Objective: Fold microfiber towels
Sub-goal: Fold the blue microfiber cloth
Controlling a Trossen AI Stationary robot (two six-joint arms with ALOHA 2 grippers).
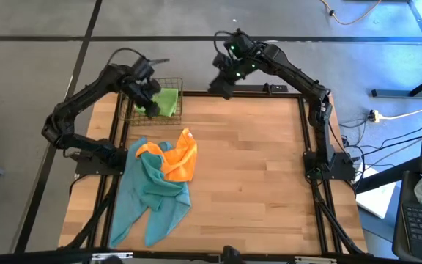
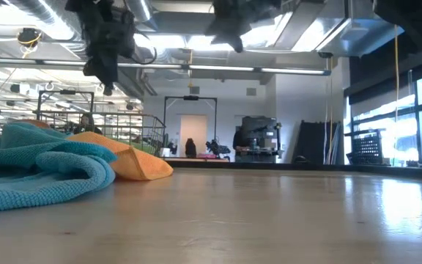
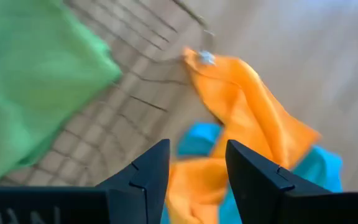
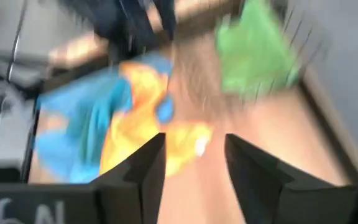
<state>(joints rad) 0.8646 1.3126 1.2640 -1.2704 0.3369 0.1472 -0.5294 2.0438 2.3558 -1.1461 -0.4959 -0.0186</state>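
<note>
High view: the left gripper (image 1: 147, 94) hangs over a wire basket (image 1: 173, 82) at the table's (image 1: 255, 183) far left corner, where a lime green towel (image 1: 167, 101) lies; an orange towel (image 1: 179, 155) rests on crumpled teal towels (image 1: 152, 192) at the left side. The right gripper (image 1: 224, 79) hovers at the far edge, nothing in it.

Low view: only the teal (image 2: 35, 172) and orange (image 2: 127, 163) cloths lie on the tabletop; both grippers hang above.

Left wrist view: fingers (image 3: 146, 177) parted and empty, above basket mesh, green cloth (image 3: 36, 74) and the orange towel (image 3: 247, 106).

Right wrist view: fingers (image 4: 145, 168) apart, empty; all three colours appear beyond.
</note>
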